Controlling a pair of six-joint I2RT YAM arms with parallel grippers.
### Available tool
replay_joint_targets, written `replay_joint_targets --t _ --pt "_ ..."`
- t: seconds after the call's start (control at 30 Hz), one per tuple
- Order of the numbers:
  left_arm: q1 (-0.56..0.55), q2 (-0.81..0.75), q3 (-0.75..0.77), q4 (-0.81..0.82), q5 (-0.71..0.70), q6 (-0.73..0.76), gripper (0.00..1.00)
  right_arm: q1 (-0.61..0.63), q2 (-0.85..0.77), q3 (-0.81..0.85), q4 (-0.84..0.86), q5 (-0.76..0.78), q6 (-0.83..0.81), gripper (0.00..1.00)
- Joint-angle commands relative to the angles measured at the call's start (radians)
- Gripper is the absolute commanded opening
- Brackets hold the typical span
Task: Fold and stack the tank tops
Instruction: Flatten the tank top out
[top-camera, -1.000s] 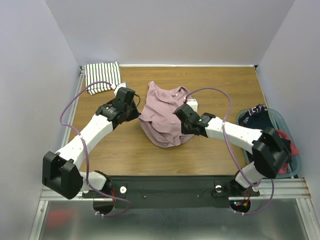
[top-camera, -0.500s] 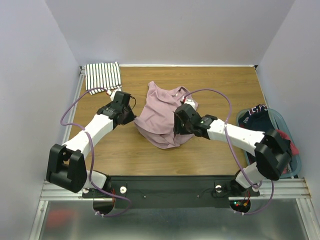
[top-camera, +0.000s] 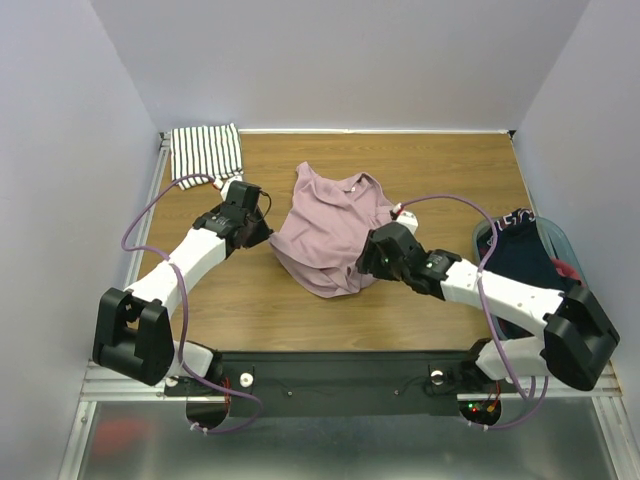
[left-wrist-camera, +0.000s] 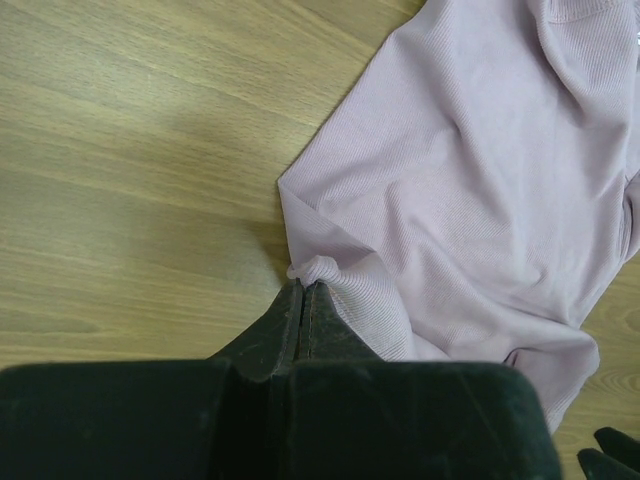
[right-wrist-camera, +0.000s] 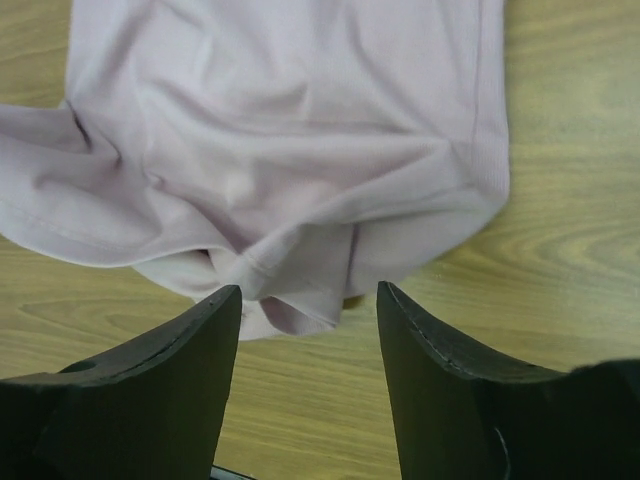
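Observation:
The pink tank top (top-camera: 328, 225) lies rumpled and partly doubled over in the middle of the table. My left gripper (top-camera: 266, 236) is shut on a small bunch of its left edge (left-wrist-camera: 318, 270), fingertips pressed together (left-wrist-camera: 303, 288). My right gripper (top-camera: 364, 270) stands open just short of the top's near right hem (right-wrist-camera: 300, 300), with a bit of the hem showing between its fingertips. In the right wrist view the pink fabric (right-wrist-camera: 290, 130) fills the upper half. The striped tank top (top-camera: 206, 151) lies folded in the back left corner.
A blue-grey basket (top-camera: 560, 232) stands at the table's right edge, holding a dark navy garment (top-camera: 515, 250) and a red one (top-camera: 578, 290). Purple cables loop from both arms. White walls close in the back and sides.
My right gripper has opened, let go of the pink top and drawn back toward the near right. The left gripper pulled the top's edge slightly left, then held still.

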Motion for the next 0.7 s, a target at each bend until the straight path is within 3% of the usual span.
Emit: replay_joint_targets --t 0.0,0.2,0.67 --pt "0.006 -0.01 -0.018 0.025 0.004 0.014 0.0 0.007 -0.032 -0.052 0.106 -0.02 0.142 0.64" --pt "0.007 -0.01 -0.018 0.028 0.008 0.014 0.0 0.007 -0.045 -0.113 0.209 -0.035 0.274 0.57" --pt "0.006 -0.008 -0.016 0.036 0.019 0.021 0.0 0.005 -0.061 -0.225 0.358 -0.026 0.49 0.56"
